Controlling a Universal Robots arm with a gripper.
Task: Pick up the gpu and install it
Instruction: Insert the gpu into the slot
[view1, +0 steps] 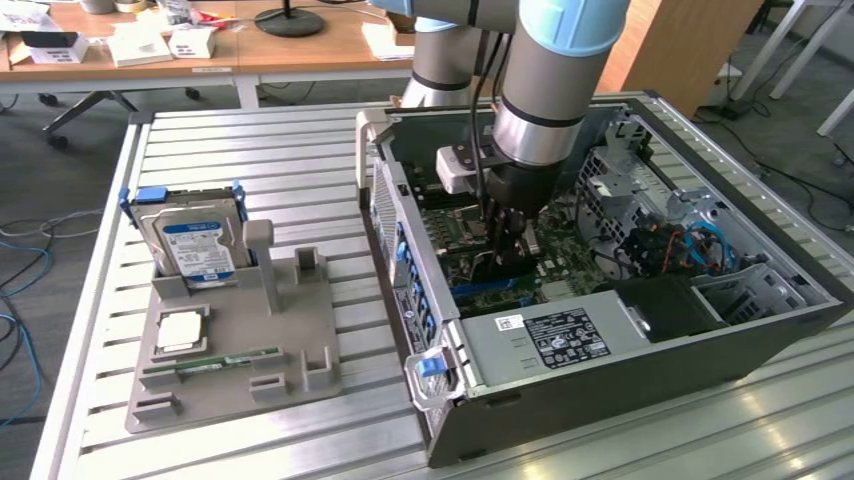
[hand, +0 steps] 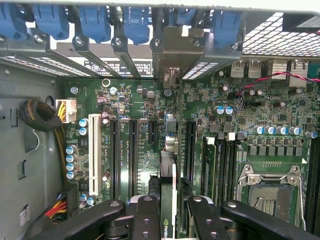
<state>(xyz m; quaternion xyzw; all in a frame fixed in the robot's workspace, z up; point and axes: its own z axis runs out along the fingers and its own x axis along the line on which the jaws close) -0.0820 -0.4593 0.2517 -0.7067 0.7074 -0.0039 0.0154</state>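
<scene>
Black fingers (hand: 145, 214) are clamped on the gpu (hand: 168, 162), which is held edge-on over the green motherboard (hand: 135, 102) slots inside the open computer case (view1: 601, 420).

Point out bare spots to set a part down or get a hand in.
Bare table slats beyond the grey fixture and at the near edge before it. Narrow strip between fixture and case. Inside the case is crowded: gripper holds the gpu over the motherboard.

Lab, slatted metal bench (view1: 240, 130), office desks (view1: 307, 55)
</scene>
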